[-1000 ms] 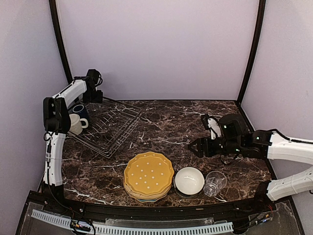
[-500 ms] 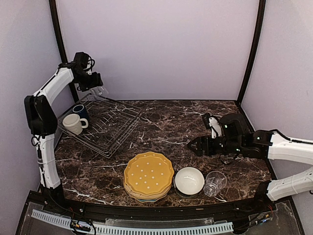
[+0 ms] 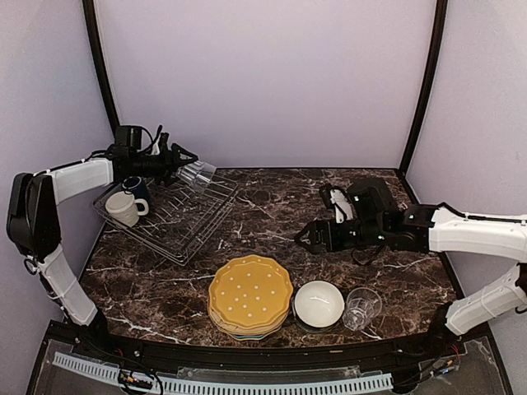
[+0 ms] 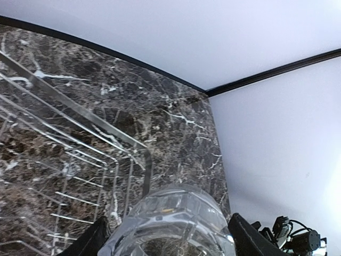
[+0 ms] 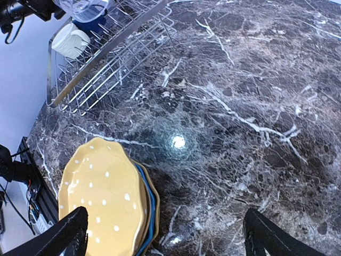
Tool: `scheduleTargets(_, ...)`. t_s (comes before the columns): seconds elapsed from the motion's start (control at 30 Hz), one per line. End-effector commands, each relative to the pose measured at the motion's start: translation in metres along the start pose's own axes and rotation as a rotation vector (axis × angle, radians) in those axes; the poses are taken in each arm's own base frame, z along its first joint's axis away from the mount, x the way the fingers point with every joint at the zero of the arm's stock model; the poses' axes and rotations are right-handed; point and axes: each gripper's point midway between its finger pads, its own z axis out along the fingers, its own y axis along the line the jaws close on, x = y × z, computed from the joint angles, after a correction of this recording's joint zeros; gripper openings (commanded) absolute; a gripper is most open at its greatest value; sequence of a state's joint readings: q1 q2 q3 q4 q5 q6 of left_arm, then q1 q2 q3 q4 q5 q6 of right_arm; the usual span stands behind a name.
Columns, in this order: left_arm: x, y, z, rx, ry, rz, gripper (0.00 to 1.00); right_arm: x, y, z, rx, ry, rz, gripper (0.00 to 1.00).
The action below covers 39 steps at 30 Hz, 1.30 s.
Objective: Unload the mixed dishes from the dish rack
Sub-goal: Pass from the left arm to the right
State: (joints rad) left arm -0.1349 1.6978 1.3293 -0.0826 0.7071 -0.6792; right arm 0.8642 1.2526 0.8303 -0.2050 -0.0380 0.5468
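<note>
Watching the left end effector (image 3: pixel 183 164) pinching a clear tumbler (image 3: pixel 198 174), faceted and tilted, above the dish rack's (image 3: pixel 177 222) far edge. The right end effector (image 3: pixel 305 239) is hovering right of the rack, fingers spread wide. A cream mug (image 3: pixel 123 208) and a dark blue mug (image 3: pixel 136 186) are sitting in the rack's left corner. A yellow-topped plate stack (image 3: pixel 249 295), a white bowl (image 3: pixel 319 303) and a second glass (image 3: pixel 362 307) are resting in front of the rack on the dark marble bench (image 3: pixel 272 206), with lilac walls enclosing it.

Lab booth: plain lilac walls (image 3: pixel 263 74), marble tabletop (image 3: pixel 280 206).
</note>
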Motion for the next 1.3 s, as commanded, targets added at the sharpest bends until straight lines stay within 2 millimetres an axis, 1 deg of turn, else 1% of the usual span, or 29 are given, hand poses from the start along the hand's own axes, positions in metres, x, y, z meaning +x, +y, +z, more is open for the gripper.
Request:
scheduleTargets(0.0, 0.004, -0.087, -0.016, 0.303, -0.036, 0.148, 0.46, -0.030, 0.025, 0.003, -0.071, -0.032, -0.032, 0.99)
scheduleTargets(0.03, 0.010, -0.087, -0.013, 0.322, -0.014, 0.121, 0.45, -0.035, 0.028, 0.004, -0.078, -0.035, -0.041, 0.99)
scheduleTargets(0.07, 0.012, -0.098, -0.012, 0.361, -0.014, 0.141, 0.45, -0.040, 0.033, 0.006, -0.090, -0.040, -0.048, 0.99)
scheduleTargets(0.1, 0.015, -0.101, -0.009, 0.391, -0.004, 0.134, 0.45, -0.045, 0.038, 0.010, -0.108, -0.045, -0.054, 0.99)
scheduleTargets(0.13, 0.023, -0.107, -0.005, 0.410, 0.014, 0.132, 0.45, -0.051, 0.044, 0.013, -0.130, -0.055, -0.057, 0.99)
scheduleTargets(0.17, 0.028, -0.107, -0.002, 0.422, 0.024, 0.123, 0.45, -0.057, 0.051, 0.016, -0.157, -0.067, -0.056, 0.99)
scheduleTargets(0.2, 0.038, -0.111, 0.004, 0.431, 0.046, 0.121, 0.43, -0.066, 0.058, 0.020, -0.188, -0.085, -0.054, 0.99)
scheduleTargets(0.23, 0.044, -0.112, 0.009, 0.437, 0.064, 0.115, 0.43, -0.069, 0.063, 0.024, -0.210, -0.090, -0.050, 0.99)
scheduleTargets(0.3, 0.063, -0.118, 0.021, 0.452, 0.110, 0.110, 0.41, -0.083, 0.074, 0.028, -0.249, -0.114, -0.041, 0.99)
scheduleTargets(0.33, 0.068, -0.115, 0.026, 0.449, 0.121, 0.101, 0.41, -0.089, 0.077, 0.030, -0.261, -0.123, -0.034, 0.99)
scheduleTargets(0.37, 0.077, -0.117, 0.030, 0.452, 0.139, 0.099, 0.40, -0.095, 0.078, 0.033, -0.268, -0.131, -0.015, 0.99)
scheduleTargets(0.43, 0.088, -0.120, 0.037, 0.458, 0.164, 0.096, 0.40, -0.113, 0.082, 0.032, -0.314, -0.185, 0.020, 0.99)
scheduleTargets(0.5, 0.099, -0.122, 0.044, 0.462, 0.191, 0.092, 0.39, -0.124, 0.085, 0.031, -0.387, -0.229, 0.069, 0.99)
scheduleTargets(0.6, 0.116, -0.127, 0.052, 0.474, 0.228, 0.098, 0.39, -0.133, 0.093, 0.032, -0.487, -0.280, 0.104, 0.99)
scheduleTargets(0.7, 0.126, -0.128, 0.057, 0.472, 0.250, 0.104, 0.38, -0.137, 0.097, 0.037, -0.536, -0.306, 0.119, 0.99)
scheduleTargets(0.77, 0.133, -0.129, 0.060, 0.469, 0.263, 0.109, 0.38, -0.138, 0.100, 0.039, -0.570, -0.320, 0.131, 0.96)
scheduleTargets(0.83, 0.140, -0.127, 0.065, 0.463, 0.277, 0.114, 0.38, -0.138, 0.102, 0.041, -0.598, -0.326, 0.138, 0.89)
scheduleTargets(0.93, 0.153, -0.131, 0.069, 0.469, 0.308, 0.116, 0.37, -0.137, 0.104, 0.045, -0.623, -0.324, 0.150, 0.78)
scheduleTargets(1.07, 0.166, -0.135, 0.074, 0.473, 0.340, 0.121, 0.37, -0.135, 0.105, 0.044, -0.661, -0.336, 0.163, 0.57)
scheduleTargets(1.27, 0.177, -0.133, 0.080, 0.460, 0.365, 0.132, 0.37, -0.136, 0.110, 0.038, -0.709, -0.345, 0.168, 0.43)
